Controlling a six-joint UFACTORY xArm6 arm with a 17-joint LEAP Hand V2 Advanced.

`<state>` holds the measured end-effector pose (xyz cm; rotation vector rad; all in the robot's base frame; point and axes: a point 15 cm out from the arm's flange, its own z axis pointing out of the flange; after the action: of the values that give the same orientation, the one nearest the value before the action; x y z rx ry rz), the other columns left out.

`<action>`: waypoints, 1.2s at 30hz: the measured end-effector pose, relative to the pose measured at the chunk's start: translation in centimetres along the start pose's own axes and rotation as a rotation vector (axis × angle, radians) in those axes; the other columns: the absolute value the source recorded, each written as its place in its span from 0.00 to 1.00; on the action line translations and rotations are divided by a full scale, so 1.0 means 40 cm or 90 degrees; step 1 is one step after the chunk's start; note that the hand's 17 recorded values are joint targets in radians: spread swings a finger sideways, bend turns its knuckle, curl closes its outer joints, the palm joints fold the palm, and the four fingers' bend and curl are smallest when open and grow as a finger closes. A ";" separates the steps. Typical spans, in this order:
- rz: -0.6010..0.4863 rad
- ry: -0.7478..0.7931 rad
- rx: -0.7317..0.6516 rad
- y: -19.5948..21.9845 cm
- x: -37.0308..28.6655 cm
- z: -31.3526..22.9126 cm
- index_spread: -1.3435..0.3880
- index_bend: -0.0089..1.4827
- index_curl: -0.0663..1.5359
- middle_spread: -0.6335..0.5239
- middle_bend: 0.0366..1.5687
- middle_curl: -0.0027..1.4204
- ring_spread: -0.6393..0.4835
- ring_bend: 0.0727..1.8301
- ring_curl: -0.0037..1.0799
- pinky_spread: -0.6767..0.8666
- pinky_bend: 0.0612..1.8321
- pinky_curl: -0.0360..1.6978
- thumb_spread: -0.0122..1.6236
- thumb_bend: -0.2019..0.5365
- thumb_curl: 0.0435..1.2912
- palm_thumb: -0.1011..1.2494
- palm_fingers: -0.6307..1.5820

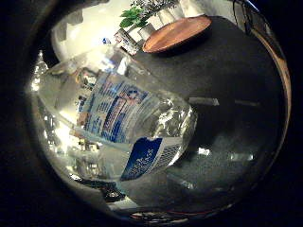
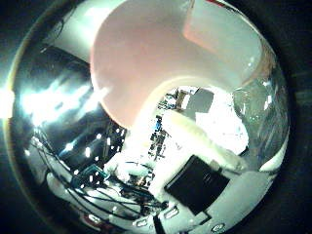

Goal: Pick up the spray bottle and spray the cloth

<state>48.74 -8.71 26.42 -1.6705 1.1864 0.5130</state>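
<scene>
Spray bottle (image 1: 118, 118), clear with a blue-and-white label, fills the view close against the palm above the dark desk (image 1: 227, 85); the hand (image 2: 195, 185) curls round it. A wooden plate (image 1: 177, 33) sits near the desk's far edge.

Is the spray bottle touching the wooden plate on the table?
Apart. The little finger side palm view shows the bottle close to the palm, with bare dark table between it and the wooden plate lying farther off.

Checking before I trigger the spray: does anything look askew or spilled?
The bottle sits tilted, close to the palm, above the dark table. No spill shows. The plate lies flat. No cloth is in view.
</scene>
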 end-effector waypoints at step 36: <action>-0.008 -0.036 0.063 -0.030 -0.241 -0.013 0.56 0.70 0.67 0.34 0.79 0.70 0.35 0.77 0.76 0.26 0.64 0.73 0.84 0.26 0.21 0.66 0.70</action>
<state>45.54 -4.65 34.65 -1.5687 1.1421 0.4827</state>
